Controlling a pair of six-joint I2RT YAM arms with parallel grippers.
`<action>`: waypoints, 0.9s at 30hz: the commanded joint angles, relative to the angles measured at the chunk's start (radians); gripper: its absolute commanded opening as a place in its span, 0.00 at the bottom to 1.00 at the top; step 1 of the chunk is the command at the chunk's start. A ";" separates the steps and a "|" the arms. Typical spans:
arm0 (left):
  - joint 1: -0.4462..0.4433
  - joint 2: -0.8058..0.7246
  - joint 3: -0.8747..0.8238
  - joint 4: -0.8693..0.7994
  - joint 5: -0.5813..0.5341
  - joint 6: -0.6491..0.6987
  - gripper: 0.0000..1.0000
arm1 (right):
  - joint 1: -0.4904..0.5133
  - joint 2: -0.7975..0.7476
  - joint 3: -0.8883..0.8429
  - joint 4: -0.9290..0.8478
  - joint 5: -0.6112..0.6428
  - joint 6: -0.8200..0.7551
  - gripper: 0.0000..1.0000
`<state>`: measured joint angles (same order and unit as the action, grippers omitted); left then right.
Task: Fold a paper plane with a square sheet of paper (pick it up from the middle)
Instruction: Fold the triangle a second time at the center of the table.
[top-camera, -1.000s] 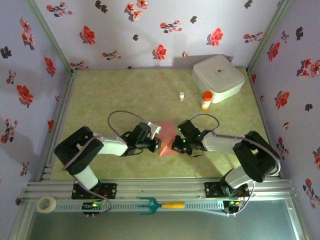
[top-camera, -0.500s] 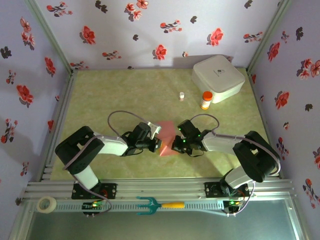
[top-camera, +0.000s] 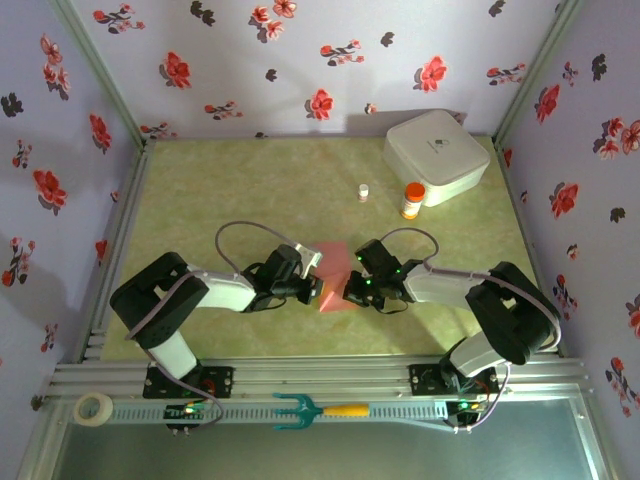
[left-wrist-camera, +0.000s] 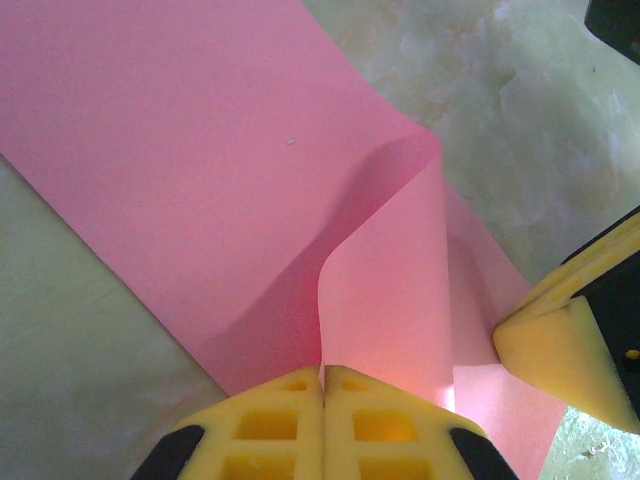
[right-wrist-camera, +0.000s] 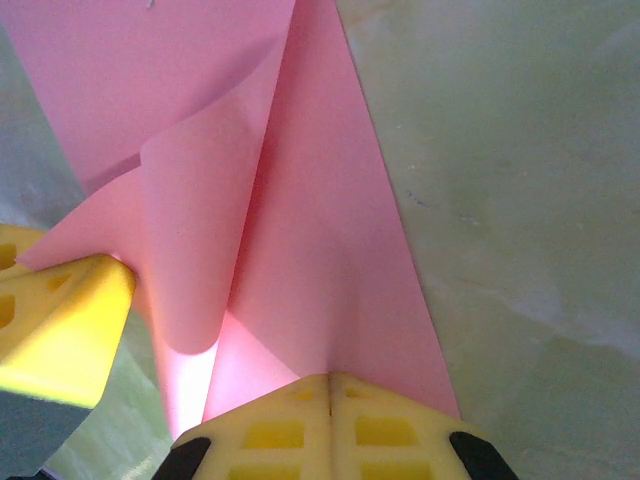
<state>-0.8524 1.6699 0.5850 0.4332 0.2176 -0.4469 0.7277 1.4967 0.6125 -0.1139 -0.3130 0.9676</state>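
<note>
The square sheet of paper (top-camera: 334, 268) is salmon pink and lies at the table's middle, bent up between both grippers. My left gripper (top-camera: 318, 290) is shut on its left edge. In the left wrist view the yellow jaws (left-wrist-camera: 323, 372) meet on a raised flap of the sheet (left-wrist-camera: 200, 150), with the other arm's yellow fingertip (left-wrist-camera: 560, 345) at the right. My right gripper (top-camera: 347, 291) is shut on the right edge. There the sheet (right-wrist-camera: 320, 230) rises in a curled fold to the left of the closed jaws (right-wrist-camera: 330, 382). The paper plane is not made yet.
A white rounded box (top-camera: 436, 155) sits at the back right, with an orange-capped bottle (top-camera: 412, 200) and a small white vial (top-camera: 364, 192) in front of it. A teal fork (top-camera: 318, 410) and a tape roll (top-camera: 94, 408) lie on the front rail.
</note>
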 joint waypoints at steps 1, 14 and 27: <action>0.010 0.016 0.008 0.007 -0.010 -0.003 0.00 | 0.005 0.023 -0.018 -0.070 0.046 -0.019 0.02; 0.016 0.015 -0.003 0.015 -0.003 -0.006 0.00 | 0.004 0.023 -0.010 -0.079 0.045 -0.024 0.02; 0.017 0.056 0.033 -0.016 0.043 -0.004 0.00 | -0.004 0.000 -0.010 -0.079 0.039 -0.023 0.05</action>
<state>-0.8429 1.7035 0.6025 0.4446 0.2401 -0.4473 0.7273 1.4963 0.6125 -0.1143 -0.3130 0.9668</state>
